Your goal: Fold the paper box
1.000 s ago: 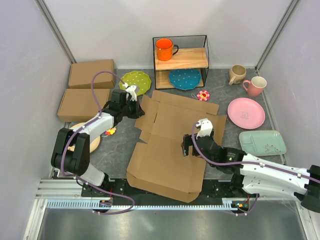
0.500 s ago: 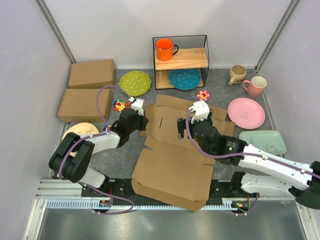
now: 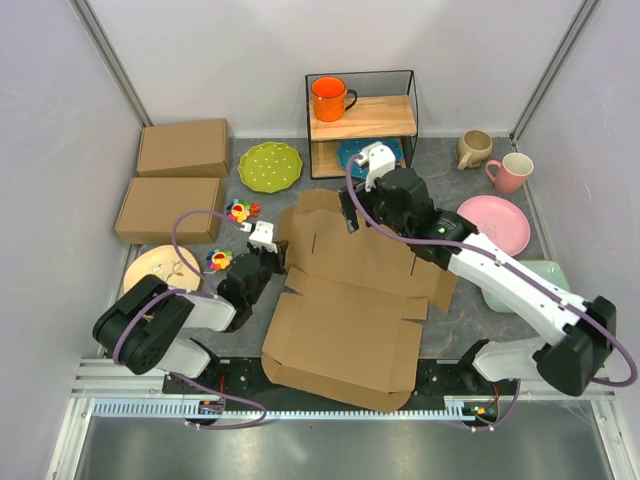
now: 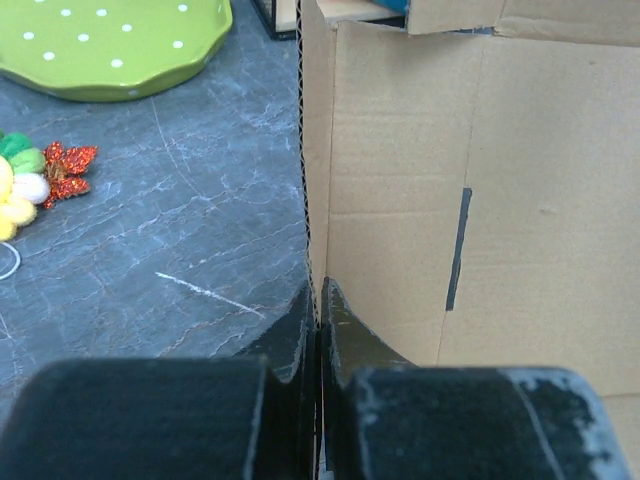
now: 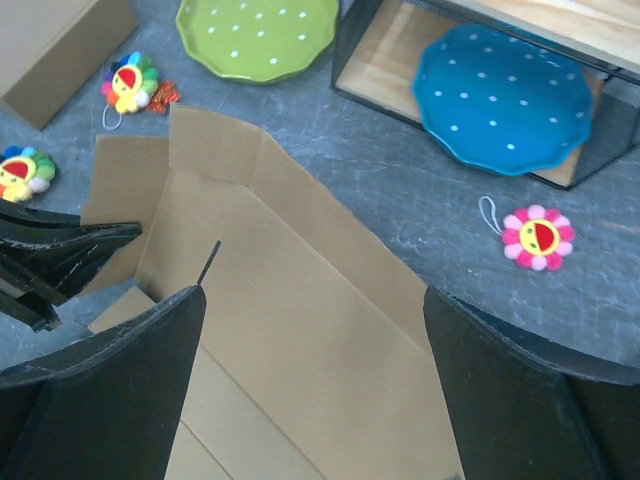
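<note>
1. step in hand, as judged: early forming. a side flap is being held up at one side while the far flap is lined up for folding. no closed box shape is seen yet.
2. the paper box (image 3: pixel 345 310) lies at table centre, spread from 6 o'clock near the arm bases to 12 o'clock, just short of the wire shelf (image 3: pixel 362 120).
3. the left gripper (image 3: pixel 270 262) is at the sheet's 9 o'clock edge. in the left wrist view its jaws are pressed together on the cut edge of a flap (image 4: pixel 318 310), and that flap stands upright with the flutes showing.
4. the right gripper (image 3: pixel 350 208) is held over the 12 o'clock flap. in the right wrist view its fingers are spread wide (image 5: pixel 312 300), nothing is gripped, and cardboard is seen between them.
5. next move, as judged: the far flap should be caught or pushed along its crease and brought toward 6 o'clock. the 9 o'clock pinch should be kept so the sheet cannot slide.
6. look of the box: plain brown corrugated board, die-cut, with notched corner tabs and narrow dark slots. creases are visible between the panels. the 6 o'clock panel seems lifted off the table, though this cannot be confirmed.
7. risk: the sheet is wide and light, so skewing about the single pinch is likely.
</note>
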### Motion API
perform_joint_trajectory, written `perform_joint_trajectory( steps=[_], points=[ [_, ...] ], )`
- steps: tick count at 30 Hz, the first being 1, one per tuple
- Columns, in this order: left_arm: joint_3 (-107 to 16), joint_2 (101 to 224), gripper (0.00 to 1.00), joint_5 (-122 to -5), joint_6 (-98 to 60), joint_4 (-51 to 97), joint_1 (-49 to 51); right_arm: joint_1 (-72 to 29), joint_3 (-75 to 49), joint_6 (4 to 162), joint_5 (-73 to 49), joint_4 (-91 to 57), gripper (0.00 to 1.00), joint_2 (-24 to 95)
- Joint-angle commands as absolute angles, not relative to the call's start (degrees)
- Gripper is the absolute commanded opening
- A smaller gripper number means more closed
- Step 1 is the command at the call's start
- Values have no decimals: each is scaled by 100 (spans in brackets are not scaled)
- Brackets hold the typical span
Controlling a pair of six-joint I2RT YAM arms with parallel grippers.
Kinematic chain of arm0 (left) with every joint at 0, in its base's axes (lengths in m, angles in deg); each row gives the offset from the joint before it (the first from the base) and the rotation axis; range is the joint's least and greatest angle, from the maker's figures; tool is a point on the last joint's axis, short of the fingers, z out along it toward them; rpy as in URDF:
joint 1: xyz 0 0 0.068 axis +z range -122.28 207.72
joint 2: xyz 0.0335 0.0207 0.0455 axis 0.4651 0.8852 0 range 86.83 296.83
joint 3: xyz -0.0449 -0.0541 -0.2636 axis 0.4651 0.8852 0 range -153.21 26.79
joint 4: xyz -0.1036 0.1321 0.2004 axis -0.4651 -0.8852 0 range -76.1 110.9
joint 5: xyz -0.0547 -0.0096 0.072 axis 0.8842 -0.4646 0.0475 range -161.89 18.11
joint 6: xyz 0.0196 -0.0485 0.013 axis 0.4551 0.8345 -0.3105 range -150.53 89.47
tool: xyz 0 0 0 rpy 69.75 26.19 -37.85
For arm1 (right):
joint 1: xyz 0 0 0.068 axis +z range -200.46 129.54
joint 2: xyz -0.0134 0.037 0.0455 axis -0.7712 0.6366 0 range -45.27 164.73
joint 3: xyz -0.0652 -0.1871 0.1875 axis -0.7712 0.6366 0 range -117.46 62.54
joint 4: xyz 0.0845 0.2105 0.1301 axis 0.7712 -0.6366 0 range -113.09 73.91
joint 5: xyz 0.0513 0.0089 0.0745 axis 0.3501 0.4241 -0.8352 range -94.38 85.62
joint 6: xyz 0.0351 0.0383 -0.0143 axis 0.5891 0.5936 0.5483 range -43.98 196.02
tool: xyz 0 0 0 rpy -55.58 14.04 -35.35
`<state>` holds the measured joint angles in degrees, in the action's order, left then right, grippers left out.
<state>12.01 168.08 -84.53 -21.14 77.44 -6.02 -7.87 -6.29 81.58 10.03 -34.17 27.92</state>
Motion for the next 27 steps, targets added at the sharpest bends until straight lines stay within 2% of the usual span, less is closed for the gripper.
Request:
perform_joint_trajectory(
  steps=[1,5,12,17,27],
  points=[
    [1440,17164,2,-9131,-2446,9534,-919,-871,-1049,7306,344,-3455,98,3268],
    [1274,17235,2,-9052,-2560,9237,-1034,-880,-865,6688,335,-3026,98,3664],
    [1185,16989,2,-8999,-2596,8736,-1051,-1249,-610,6573,204,-2322,98,4069],
    [1142,16945,2,-9052,-2622,8621,-1051,-1609,-680,6670,-376,-2259,95,4350],
    [1141,16989,2,-9131,-2613,8612,-1051,-1715,-821,6758,-1159,-2312,83,4763]
  ],
)
